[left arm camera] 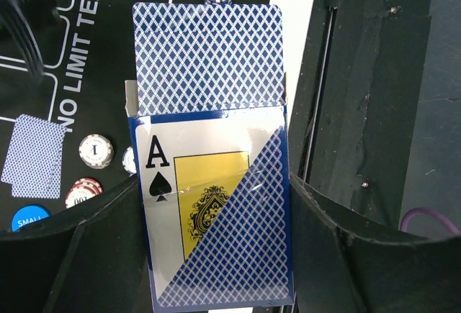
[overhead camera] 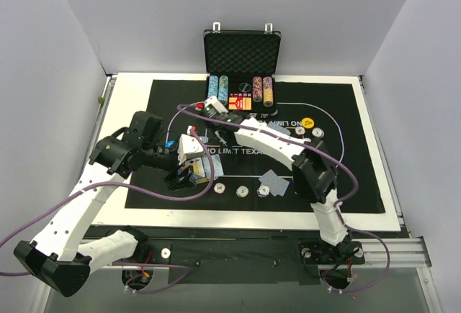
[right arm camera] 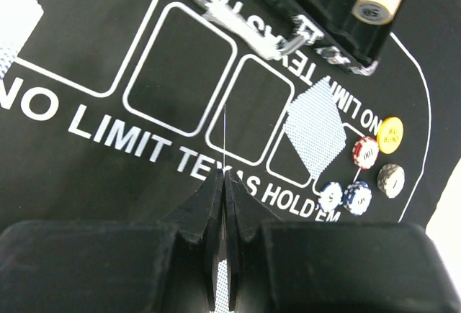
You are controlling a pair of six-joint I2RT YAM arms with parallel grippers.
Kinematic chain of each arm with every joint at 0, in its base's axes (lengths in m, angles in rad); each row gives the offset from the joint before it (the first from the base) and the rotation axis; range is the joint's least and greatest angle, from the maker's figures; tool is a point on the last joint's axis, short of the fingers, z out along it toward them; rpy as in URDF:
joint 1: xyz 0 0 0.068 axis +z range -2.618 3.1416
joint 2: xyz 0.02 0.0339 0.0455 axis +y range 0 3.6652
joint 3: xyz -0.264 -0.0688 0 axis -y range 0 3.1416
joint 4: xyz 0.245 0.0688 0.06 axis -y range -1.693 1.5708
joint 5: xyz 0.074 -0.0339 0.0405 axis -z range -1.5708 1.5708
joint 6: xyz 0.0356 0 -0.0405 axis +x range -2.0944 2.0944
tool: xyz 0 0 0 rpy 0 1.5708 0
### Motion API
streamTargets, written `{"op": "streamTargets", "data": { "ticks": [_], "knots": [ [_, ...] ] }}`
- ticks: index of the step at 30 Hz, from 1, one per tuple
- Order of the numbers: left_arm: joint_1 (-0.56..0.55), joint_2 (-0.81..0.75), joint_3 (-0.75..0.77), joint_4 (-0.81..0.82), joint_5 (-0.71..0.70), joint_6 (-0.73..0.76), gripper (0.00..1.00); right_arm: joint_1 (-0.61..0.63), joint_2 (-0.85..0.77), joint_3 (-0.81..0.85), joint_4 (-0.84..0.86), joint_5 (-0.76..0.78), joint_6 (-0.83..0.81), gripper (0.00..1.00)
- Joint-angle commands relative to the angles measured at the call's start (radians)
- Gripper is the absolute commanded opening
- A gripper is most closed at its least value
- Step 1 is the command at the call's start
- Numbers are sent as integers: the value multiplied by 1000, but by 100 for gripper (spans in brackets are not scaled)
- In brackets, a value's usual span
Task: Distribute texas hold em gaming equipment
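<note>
My left gripper (left arm camera: 214,183) is shut on a card deck box (left arm camera: 216,219) printed with an ace of spades. Blue-patterned cards (left arm camera: 205,57) stick out of its open top. From above, the box (overhead camera: 196,170) hangs over the mat's near left part. My right gripper (right arm camera: 224,176) is shut on a single card (right arm camera: 224,137), seen edge-on as a thin line above the mat (right arm camera: 86,183). Dealt cards (overhead camera: 274,181) and striped chips (overhead camera: 243,191) lie along the near side. More chips (right arm camera: 365,152) and a yellow disc (right arm camera: 390,134) lie to the right. A blue disc (left arm camera: 29,217) shows at the left.
The open black case (overhead camera: 241,54) with chip columns stands at the mat's far edge. Face-down cards (right arm camera: 315,122) lie by the printed boxes. The white table border (overhead camera: 382,183) surrounds the mat. Purple cables loop around both arms.
</note>
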Motion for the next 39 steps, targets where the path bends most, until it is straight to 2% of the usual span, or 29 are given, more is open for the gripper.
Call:
{"op": "streamTargets", "data": {
  "ticks": [1, 5, 10, 19, 26, 31, 39],
  "knots": [
    [4, -17, 39, 14, 53, -20, 6, 31, 95, 100, -34, 86, -88, 0],
    [4, -20, 44, 16, 49, -25, 6, 54, 204, 200, -35, 98, -121, 0],
    [5, -20, 42, 16, 42, -25, 6, 60, 263, 215, -35, 41, -94, 0],
    [4, -17, 53, 28, 35, -29, 6, 58, 253, 131, 29, -324, 87, 1],
    [5, -27, 50, 29, 24, -32, 6, 40, 243, 96, 69, -394, 129, 15],
    [5, -32, 48, 32, 27, -34, 6, -4, 180, 18, 147, -476, 152, 20],
    [5, -34, 42, 32, 27, -34, 7, -34, 106, -53, 158, -483, 185, 30]
  ]
}}
